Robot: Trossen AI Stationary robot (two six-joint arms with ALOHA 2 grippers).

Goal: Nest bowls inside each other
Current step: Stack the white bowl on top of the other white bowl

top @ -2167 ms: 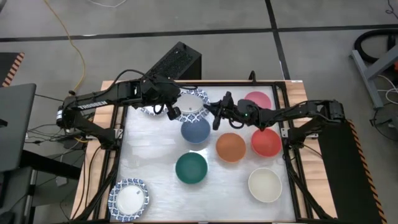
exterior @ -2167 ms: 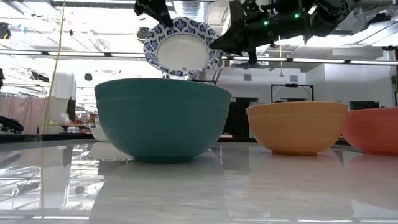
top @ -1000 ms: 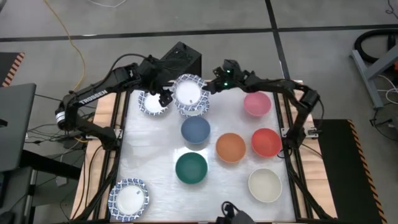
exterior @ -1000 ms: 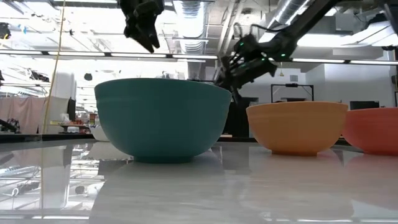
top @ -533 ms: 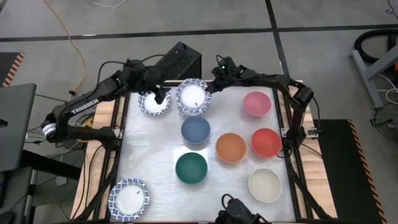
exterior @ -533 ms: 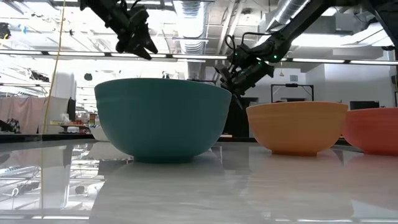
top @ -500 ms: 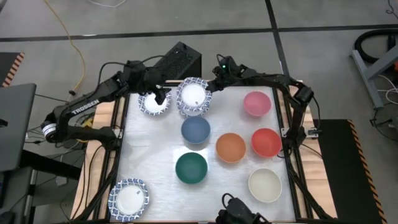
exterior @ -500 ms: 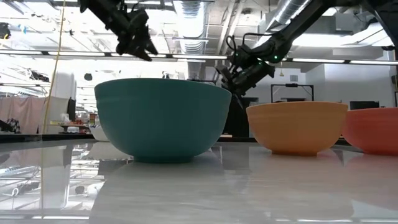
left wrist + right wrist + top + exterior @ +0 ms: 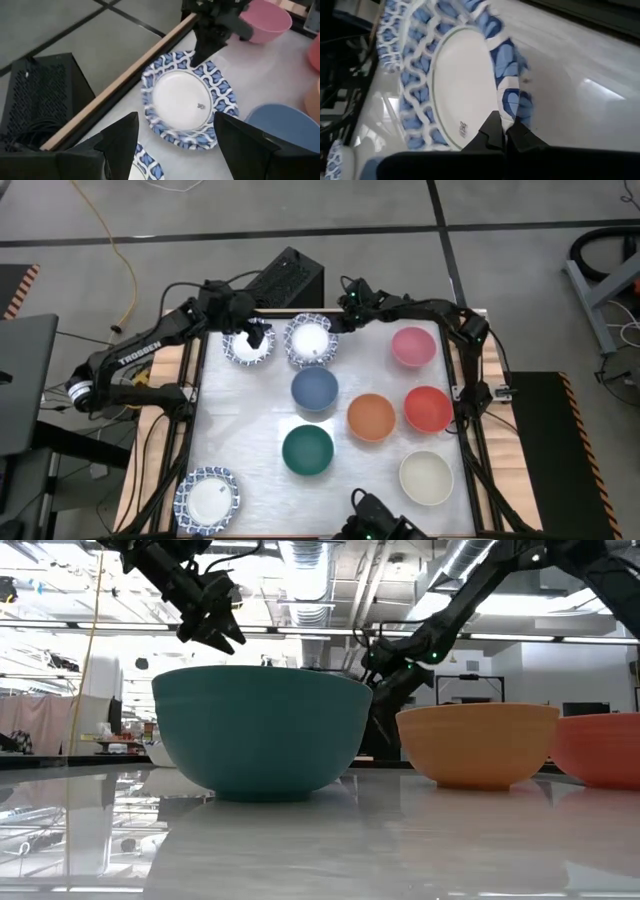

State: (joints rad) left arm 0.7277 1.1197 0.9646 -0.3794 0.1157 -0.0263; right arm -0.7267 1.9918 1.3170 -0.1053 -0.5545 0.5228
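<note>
White glossy table (image 9: 240, 430) in a wooden frame, grey floor around it, black box (image 9: 285, 278) past the far edge. Landmark: blue bowl (image 9: 314, 388) near the middle. Just beyond it, patterned bowl (image 9: 309, 340), looks stacked on another alike; second patterned bowl (image 9: 248, 346) beside that; third (image 9: 207, 499) at the near corner, well apart. Green bowl (image 9: 307, 450) nearer the camera side of the blue one; orange bowl (image 9: 371, 416), red bowl (image 9: 428, 408), cream bowl (image 9: 427, 477) and pink bowl (image 9: 413, 345) off to its other side. Left hand (image 9: 257, 330) spread wide, empty, above the second patterned bowl. Right hand (image 9: 501, 134) clenched on the stacked bowl's right rim.
</note>
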